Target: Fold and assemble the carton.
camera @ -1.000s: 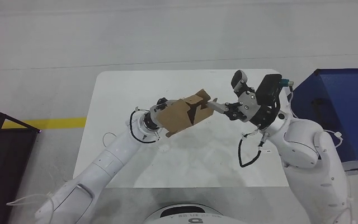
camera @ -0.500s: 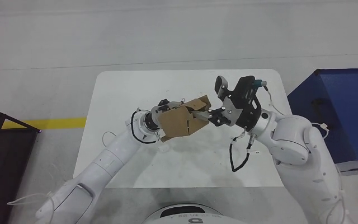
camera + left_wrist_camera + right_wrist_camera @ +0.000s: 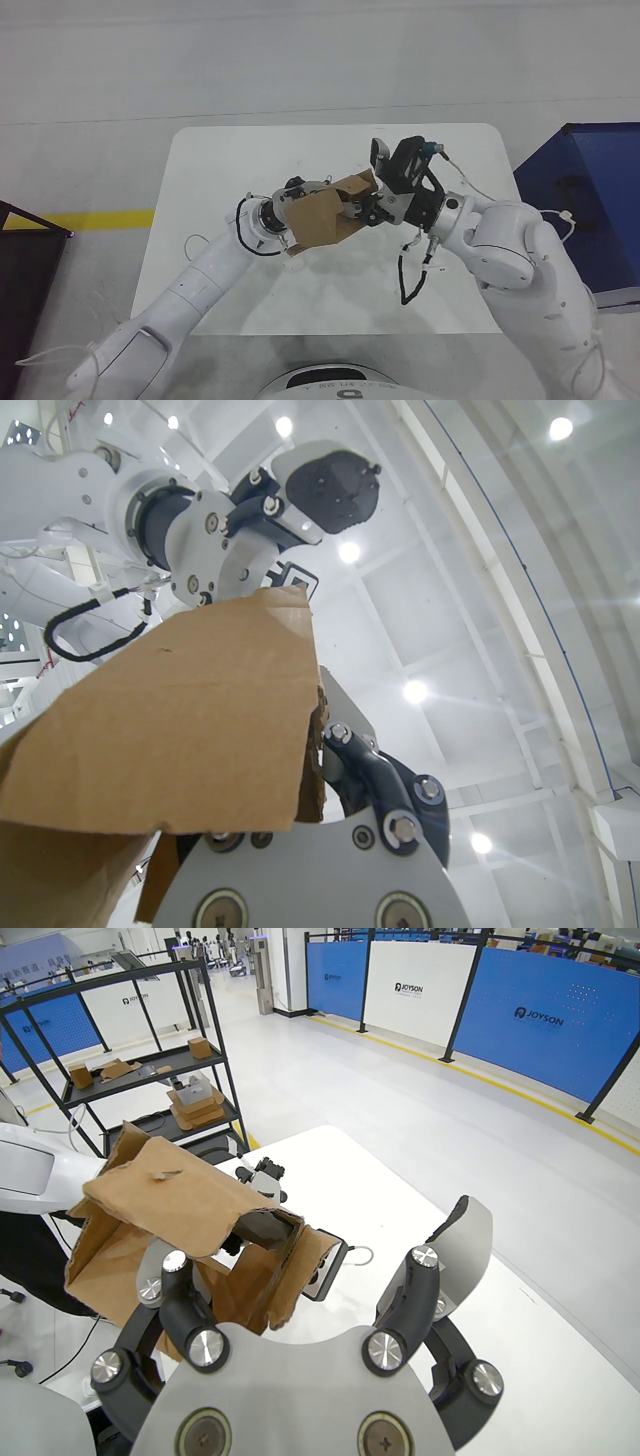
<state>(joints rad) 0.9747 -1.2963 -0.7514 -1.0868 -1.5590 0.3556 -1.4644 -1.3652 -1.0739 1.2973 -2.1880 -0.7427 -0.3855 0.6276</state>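
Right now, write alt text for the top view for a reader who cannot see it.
A half-folded brown carton is held over a white table. The left gripper, from the lower left, clamps one end; the open right gripper sits at the flapped end.

We count one carton (image 3: 322,215), and it is above the one table (image 3: 200,170). Over this table we count two grippers: the left gripper (image 3: 297,192) and the right gripper (image 3: 368,188). Just beside the table, on the robot's right, there is one blue bin (image 3: 590,170). Near the table, on the robot's left, there is one black rack (image 3: 219,1035), and on its shelves we count several small boxes (image 3: 200,1047).
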